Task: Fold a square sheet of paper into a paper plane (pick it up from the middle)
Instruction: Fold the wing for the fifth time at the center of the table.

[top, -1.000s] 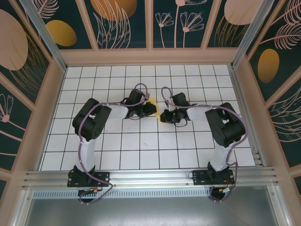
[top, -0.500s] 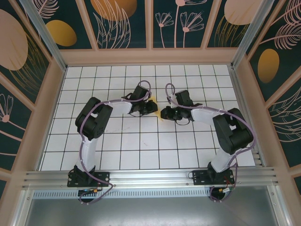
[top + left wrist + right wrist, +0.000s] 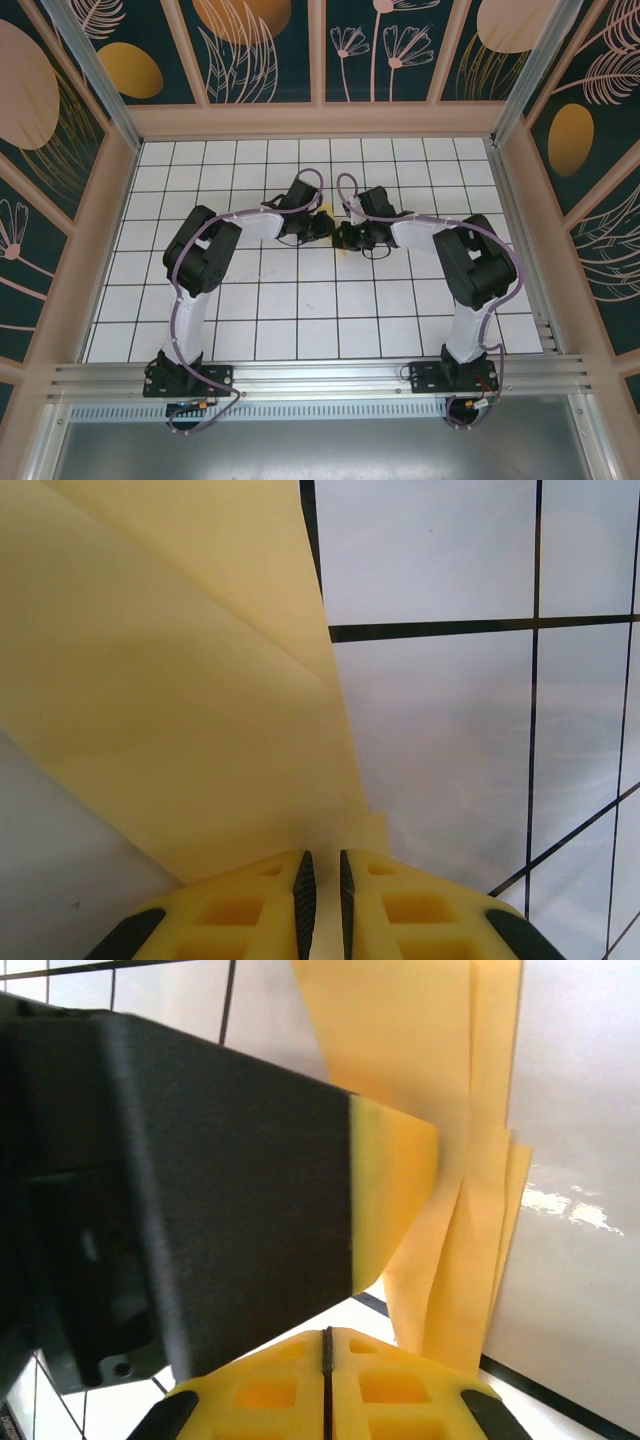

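In the left wrist view the left hand [image 3: 322, 865] has its two pads drawn almost together, with the square sheet of paper [image 3: 180, 680] lying under and between them, not pinched. From there the sheet, already doubled into layers, fans up and away to the left. Its long folded edge runs straight ahead from the left hand over the white gridded table [image 3: 450, 760]. In the right wrist view the right hand [image 3: 326, 1355] is fully closed, and its seam shows only a dark line. I cannot tell whether any paper is nipped in it. One black, yellow-tipped finger of the left hand crosses just in front of it. The stacked yellow layers lie beyond that finger, reaching down beside the right hand's tip on its right side. In the top view the left hand [image 3: 322, 226] and the right hand [image 3: 343, 238] meet tip to tip in the middle of the table. The right hand sits just beside the left hand on its right, and the paper is almost wholly covered between them. By my reading the left hand is not yet the anchor; if it becomes so, the right hand would have to work along the layered edge leading away from the left hand's tip
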Controlling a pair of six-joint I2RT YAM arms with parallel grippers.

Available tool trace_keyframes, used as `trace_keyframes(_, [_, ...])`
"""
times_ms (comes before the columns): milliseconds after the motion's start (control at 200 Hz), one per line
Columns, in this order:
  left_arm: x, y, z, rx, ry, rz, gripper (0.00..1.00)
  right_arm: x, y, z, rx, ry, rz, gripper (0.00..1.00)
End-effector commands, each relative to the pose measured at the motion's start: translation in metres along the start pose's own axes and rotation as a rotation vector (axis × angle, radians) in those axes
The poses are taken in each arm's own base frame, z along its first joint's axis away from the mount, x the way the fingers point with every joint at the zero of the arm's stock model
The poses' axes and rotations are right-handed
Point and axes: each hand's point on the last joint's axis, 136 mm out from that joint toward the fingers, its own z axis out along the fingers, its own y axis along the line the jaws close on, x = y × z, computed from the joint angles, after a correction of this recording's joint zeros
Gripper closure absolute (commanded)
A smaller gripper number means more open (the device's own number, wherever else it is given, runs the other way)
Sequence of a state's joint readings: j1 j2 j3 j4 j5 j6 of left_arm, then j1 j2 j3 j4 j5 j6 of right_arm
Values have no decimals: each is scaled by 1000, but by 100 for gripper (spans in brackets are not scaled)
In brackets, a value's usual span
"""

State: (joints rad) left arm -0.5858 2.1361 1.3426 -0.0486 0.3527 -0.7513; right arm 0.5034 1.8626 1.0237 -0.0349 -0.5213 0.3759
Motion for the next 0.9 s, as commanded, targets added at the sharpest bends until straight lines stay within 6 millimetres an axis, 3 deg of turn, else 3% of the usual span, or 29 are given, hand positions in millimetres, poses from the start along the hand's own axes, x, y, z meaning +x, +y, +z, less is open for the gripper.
trace_keyframes(0, [20,63,17,-205,42,-32,81,-3,-7,7,34,5,9,94])
trace_keyframes(365, [19,71,16,-249,27,-29,81,29,-40,8,125,67,71,95])
trace_keyframes(786, [17,77,15,-281,15,-26,81,77,-41,-10,74,148,85,95])
trace_keyframes(896, [17,77,16,-278,16,-26,82,79,-33,-16,48,157,50,96])
